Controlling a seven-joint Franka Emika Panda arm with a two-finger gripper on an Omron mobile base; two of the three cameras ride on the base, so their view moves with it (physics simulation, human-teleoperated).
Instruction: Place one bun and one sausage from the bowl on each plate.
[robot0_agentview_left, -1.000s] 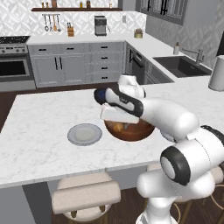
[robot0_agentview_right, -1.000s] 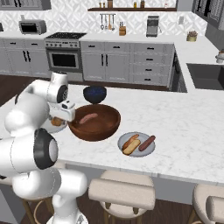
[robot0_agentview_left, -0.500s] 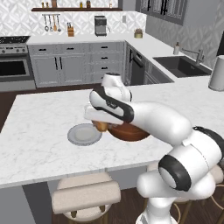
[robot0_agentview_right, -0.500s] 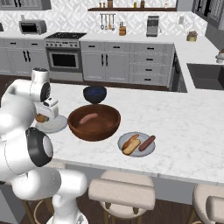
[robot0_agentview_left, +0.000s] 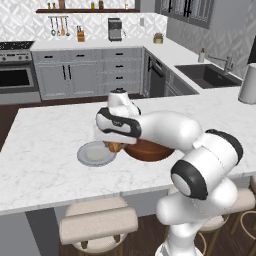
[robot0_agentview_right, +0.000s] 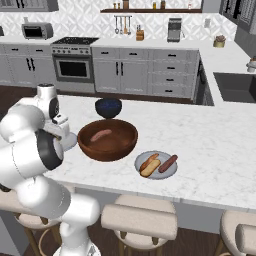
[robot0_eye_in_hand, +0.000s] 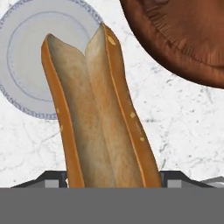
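Observation:
My gripper (robot0_agentview_left: 114, 145) is shut on a golden-tan bun (robot0_agentview_left: 116, 148), which hangs just above the counter between the empty grey plate (robot0_agentview_left: 92, 155) and the brown wooden bowl (robot0_agentview_left: 150, 151). The hand view has the split bun (robot0_eye_in_hand: 100, 113) rising between the fingertips, with that plate (robot0_eye_in_hand: 26, 43) beyond it at the upper left and the bowl's rim (robot0_eye_in_hand: 175, 39) at the upper right. One sausage (robot0_agentview_right: 101, 135) lies in the bowl (robot0_agentview_right: 107, 147). The other plate (robot0_agentview_right: 172, 173), to the bowl's right, carries a bun (robot0_agentview_right: 149, 165) and a sausage (robot0_agentview_right: 168, 163).
A smaller dark blue bowl (robot0_agentview_right: 108, 107) stands behind the wooden bowl. Stools (robot0_agentview_left: 97, 222) line the counter's near edge. Bare marble counter (robot0_agentview_left: 45, 130) spreads left of the empty plate. A sink (robot0_agentview_left: 207, 75) is set in the far right counter.
The arm has swung left from above the wooden bowl to the near edge of the empty plate, carrying the bun with it. The jaws have kept the same width.

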